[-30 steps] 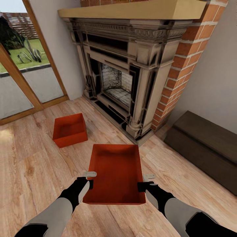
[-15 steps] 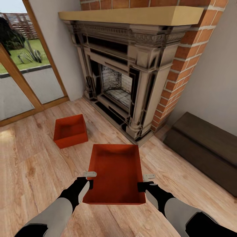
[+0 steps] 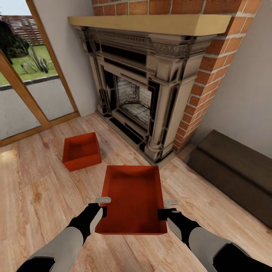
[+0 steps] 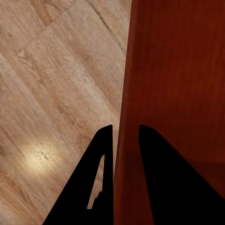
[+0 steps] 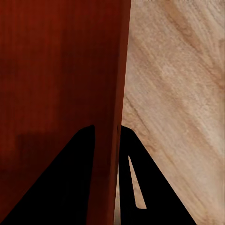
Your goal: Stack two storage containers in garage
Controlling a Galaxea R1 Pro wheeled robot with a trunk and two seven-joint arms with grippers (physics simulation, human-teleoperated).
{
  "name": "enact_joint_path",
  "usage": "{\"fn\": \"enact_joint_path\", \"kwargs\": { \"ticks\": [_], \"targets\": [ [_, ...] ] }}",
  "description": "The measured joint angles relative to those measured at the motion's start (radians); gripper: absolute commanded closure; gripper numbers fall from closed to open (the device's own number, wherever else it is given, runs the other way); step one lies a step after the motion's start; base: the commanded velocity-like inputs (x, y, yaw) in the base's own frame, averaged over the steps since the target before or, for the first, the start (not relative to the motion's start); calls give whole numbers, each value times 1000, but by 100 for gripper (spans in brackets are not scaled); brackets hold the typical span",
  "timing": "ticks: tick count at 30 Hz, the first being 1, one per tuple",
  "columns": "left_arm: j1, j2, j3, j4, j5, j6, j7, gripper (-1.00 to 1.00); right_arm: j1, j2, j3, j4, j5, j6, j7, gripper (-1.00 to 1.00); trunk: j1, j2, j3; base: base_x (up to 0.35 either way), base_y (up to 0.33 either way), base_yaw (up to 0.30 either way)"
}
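Holding steady, the left gripper (image 3: 102,200) and right gripper (image 3: 170,203) stay clamped on opposite walls of 1 orange box (image 3: 132,196) between them. Only the view drifted, suggesting carrying has begun. The other box (image 3: 81,150) sits ahead-left on the wood floor (image 3: 30,196).

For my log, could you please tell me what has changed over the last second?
The view has slid slightly down the picture, so the camera has tilted up or backed off a little. Nothing was grasped or released. The left gripper and right gripper stay clamped on the side walls of the held container; the other container sits unmoved on the wood floor.
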Motion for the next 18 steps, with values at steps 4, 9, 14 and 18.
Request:
{"fn": "enact_joint_path", "kwargs": {
  "ticks": [4, 9, 14, 18],
  "targets": [
    [-1, 0, 0, 0, 0, 0, 0, 100, 0, 0, 0, 0, 0, -1, 0, 100, -15, 28, 13, 0, 0, 0],
    [-1, 0, 0, 0, 0, 0, 0, 100, 0, 0, 0, 0, -1, -1, 0, 100, -35, 63, 28, 0, 0, 0],
    [-1, 0, -1, 0, 0, 0, 0, 100, 0, 0, 0, 0, -1, -2, 0, 100, -54, 98, 44, 0, 0, 0],
    [-1, 0, -2, 0, 1, -1, 1, 100, 0, 0, 0, 0, -2, -3, 0, 100, -69, 126, 56, 0, 0, 0]
  ]
}}
